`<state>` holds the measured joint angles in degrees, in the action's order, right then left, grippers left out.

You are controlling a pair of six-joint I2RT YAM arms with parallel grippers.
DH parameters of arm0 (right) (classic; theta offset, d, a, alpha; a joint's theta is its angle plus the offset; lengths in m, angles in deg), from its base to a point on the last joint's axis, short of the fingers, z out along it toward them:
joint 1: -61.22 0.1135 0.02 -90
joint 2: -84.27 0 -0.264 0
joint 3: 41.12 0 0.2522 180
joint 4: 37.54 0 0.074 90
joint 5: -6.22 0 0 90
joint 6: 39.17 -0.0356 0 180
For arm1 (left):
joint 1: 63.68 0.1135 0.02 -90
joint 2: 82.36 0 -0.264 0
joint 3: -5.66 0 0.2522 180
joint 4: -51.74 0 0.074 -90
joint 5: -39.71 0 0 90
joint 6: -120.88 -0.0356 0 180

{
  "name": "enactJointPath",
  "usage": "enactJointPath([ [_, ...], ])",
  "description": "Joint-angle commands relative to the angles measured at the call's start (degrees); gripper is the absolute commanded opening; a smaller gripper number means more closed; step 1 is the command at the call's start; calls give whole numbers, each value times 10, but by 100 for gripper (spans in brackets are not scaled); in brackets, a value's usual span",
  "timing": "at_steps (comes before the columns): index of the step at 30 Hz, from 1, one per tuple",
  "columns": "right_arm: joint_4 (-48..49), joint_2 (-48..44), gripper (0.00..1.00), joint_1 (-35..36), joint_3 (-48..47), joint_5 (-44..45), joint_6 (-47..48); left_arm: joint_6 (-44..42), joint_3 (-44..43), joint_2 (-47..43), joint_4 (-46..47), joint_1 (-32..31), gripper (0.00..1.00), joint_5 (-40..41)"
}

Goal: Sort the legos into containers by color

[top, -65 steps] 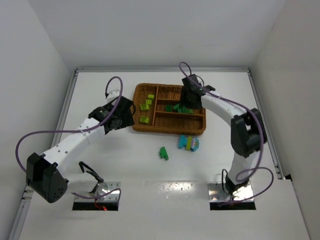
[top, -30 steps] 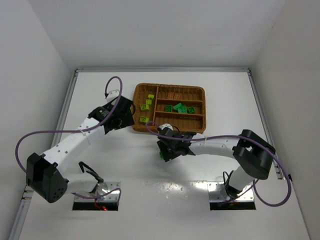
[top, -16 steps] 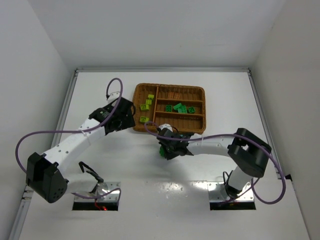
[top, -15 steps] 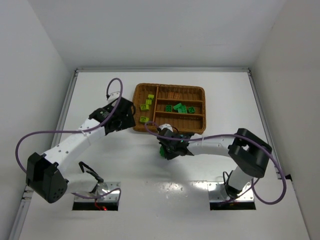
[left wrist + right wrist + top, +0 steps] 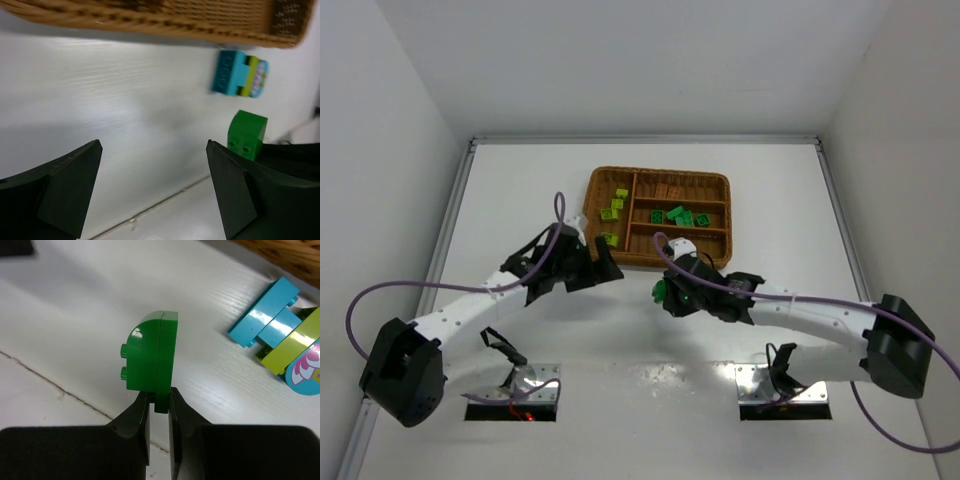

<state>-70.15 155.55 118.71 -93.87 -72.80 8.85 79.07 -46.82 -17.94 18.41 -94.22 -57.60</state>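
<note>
Holding green lego (image 5: 150, 357) in right gripper (image 5: 159, 399), tight on its bottom edge, over table (image 5: 520, 200) before tray's (image 5: 660, 172) near edge; light, stiff, slick, best pinched across flat sides; left gripper (image 5: 152, 190) apart.

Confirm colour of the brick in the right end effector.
The brick is green; clearest in the right wrist view.
</note>
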Motion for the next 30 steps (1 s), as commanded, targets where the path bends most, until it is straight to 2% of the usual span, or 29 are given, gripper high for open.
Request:
enactJointPath([
  [1,-7,-30,0,-2,6,12,-18,64,69,-11,217,4,92,-161],
  [4,-12,-30,0,-2,0,12,-18,57,82,-11,262,-21,92,-162],
  [12,-7,-30,0,-2,-10,-3,-18,34,122,1,400,-21,92,-247],
  [17,-7,-30,0,-2,-15,-8,-18,22,122,67,444,-27,92,-293],
  [30,-1,-35,0,-2,-26,-27,-13,43,116,127,508,-80,89,-274],
])
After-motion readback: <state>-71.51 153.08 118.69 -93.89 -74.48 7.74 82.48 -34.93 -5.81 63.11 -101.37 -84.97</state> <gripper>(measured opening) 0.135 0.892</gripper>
